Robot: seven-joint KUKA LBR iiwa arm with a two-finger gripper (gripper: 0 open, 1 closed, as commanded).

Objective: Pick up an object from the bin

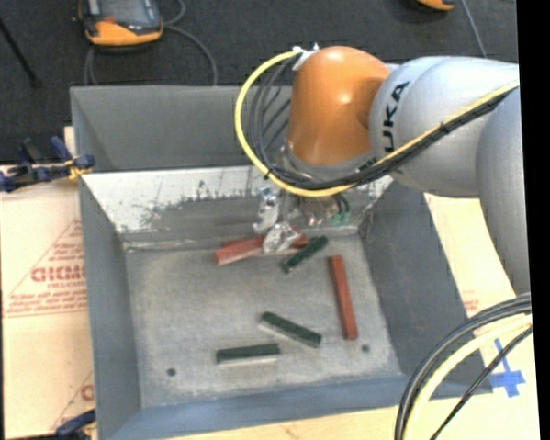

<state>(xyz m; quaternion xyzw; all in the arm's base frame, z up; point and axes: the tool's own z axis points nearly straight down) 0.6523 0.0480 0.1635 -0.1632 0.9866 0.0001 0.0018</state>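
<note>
My gripper point(277, 231) hangs at the back of the bin, just under the orange wrist cover. Its metal fingers sit at the right end of a red stick point(236, 252) that lies flat near the back wall. A dark green stick point(304, 252) lies tilted just to the right of the fingers. I cannot make out whether anything is between the fingers.
A long red stick point(342, 296) lies lengthwise on the right side of the bin floor. Two dark green sticks lie toward the front: one slanted point(291, 329), one flat point(248, 354). The arm covers the bin's back right corner.
</note>
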